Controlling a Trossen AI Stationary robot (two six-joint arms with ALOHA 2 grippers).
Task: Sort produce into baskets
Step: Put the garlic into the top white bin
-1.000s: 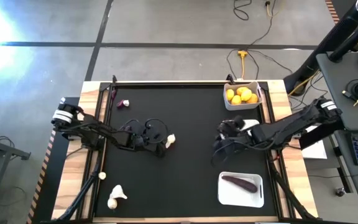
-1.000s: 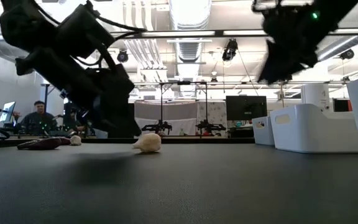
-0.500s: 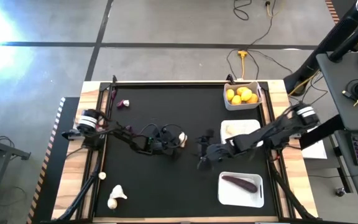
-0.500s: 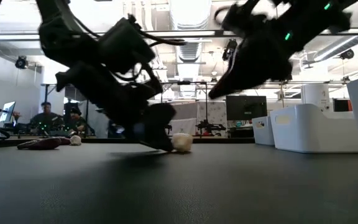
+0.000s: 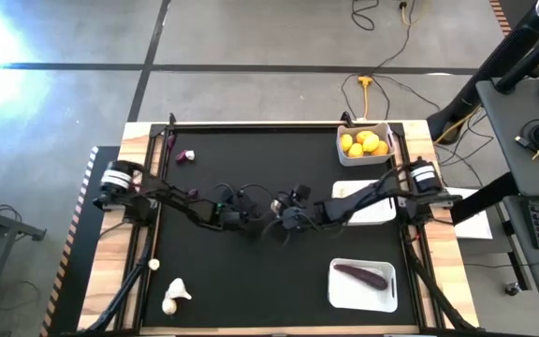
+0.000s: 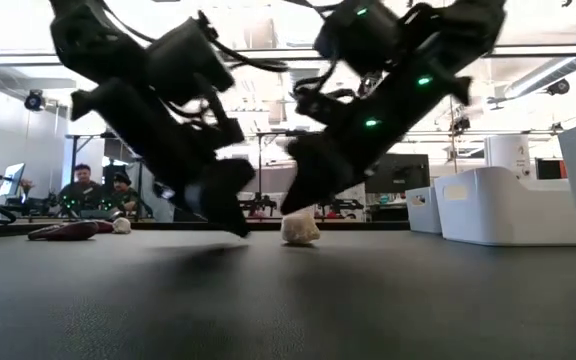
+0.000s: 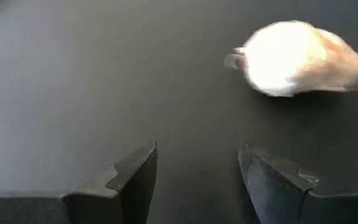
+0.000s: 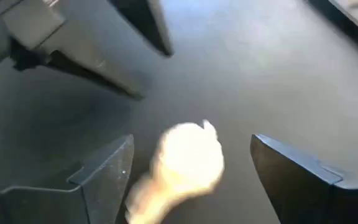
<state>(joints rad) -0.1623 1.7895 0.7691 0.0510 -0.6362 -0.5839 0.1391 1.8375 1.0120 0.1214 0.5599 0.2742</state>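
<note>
A whitish garlic bulb (image 5: pixel 276 203) lies on the black mat near the table's middle; it also shows in the low view (image 6: pixel 300 229). My right gripper (image 5: pixel 283 222) reaches in from the right. It is open, and its fingers stand on either side of the bulb (image 8: pixel 185 163) in the right wrist view. My left gripper (image 5: pixel 253 223) is open just left of the bulb, which lies ahead of its fingers and off to one side (image 7: pixel 298 59). Three white baskets stand at the right: one with lemons (image 5: pixel 364 143), one middle basket (image 5: pixel 374 208) partly under my right arm, and one with an eggplant (image 5: pixel 362 277).
A purple bit with a small bulb (image 5: pixel 186 156) lies at the far left of the mat. Another garlic bulb (image 5: pixel 174 295) lies at the near left, and a small bulb (image 5: pixel 154 265) on the wooden edge. People sit beyond the table in the low view (image 6: pixel 83 190).
My left gripper has gone toward the table's right edge, and the garlic bulb has moved along the mat the same way beside it. My right gripper has swept toward the table's left edge, from beside the middle basket to the bulb, and now stands over it.
</note>
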